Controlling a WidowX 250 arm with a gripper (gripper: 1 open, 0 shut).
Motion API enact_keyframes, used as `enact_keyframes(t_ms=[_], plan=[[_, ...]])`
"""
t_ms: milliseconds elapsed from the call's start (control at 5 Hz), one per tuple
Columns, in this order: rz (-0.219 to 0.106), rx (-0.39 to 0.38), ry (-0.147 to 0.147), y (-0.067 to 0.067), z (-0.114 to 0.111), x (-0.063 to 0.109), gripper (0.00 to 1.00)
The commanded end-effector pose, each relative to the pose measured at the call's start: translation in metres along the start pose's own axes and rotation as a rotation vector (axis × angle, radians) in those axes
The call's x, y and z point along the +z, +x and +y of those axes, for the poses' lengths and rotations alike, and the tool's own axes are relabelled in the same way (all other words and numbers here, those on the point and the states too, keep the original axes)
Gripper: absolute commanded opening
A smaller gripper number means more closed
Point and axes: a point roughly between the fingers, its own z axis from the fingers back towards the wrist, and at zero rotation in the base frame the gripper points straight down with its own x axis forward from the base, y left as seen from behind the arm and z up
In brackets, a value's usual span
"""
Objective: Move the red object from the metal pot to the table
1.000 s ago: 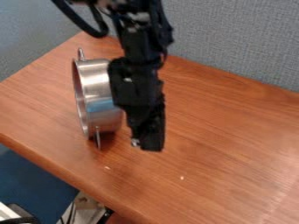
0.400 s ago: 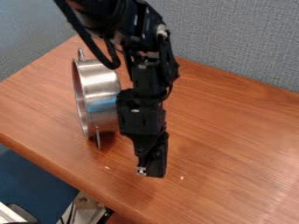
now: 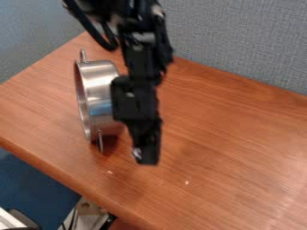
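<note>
Since the earlier frames the gripper (image 3: 146, 160) has swung back toward the metal pot (image 3: 99, 101), its tip now low over the table (image 3: 228, 126) just right of the pot's lower wall. The jaws are together, and nothing red shows between them. The pot appears tipped, its mouth turned away toward the left, so its interior is hidden. The red object cannot be seen anywhere; it is probably inside the pot or behind the arm. If so, it lies left of the gripper, and reaching it means coming round to the mouth.
</note>
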Motion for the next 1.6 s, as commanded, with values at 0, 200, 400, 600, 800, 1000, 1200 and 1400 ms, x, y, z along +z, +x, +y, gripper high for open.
enact_keyframes(t_ms=[0, 200, 400, 600, 800, 1000, 1200, 1400], plan=[[-0.006, 0.037, -0.073, 0.02, -0.031, 0.03, 0.0], [-0.03, 0.063, -0.116, 0.034, -0.059, 0.049, 0.0], [0.0, 0.072, -0.134, 0.028, -0.073, 0.069, 0.0], [0.042, 0.138, -0.168, 0.036, -0.078, 0.08, 1.0], [0.102, 0.253, -0.197, 0.048, -0.083, 0.092, 1.0], [0.155, 0.301, -0.216, 0.056, -0.086, 0.097, 1.0], [0.187, 0.319, -0.227, 0.058, -0.086, 0.101, 1.0], [0.211, 0.353, -0.231, 0.063, -0.078, 0.099, 1.0]])
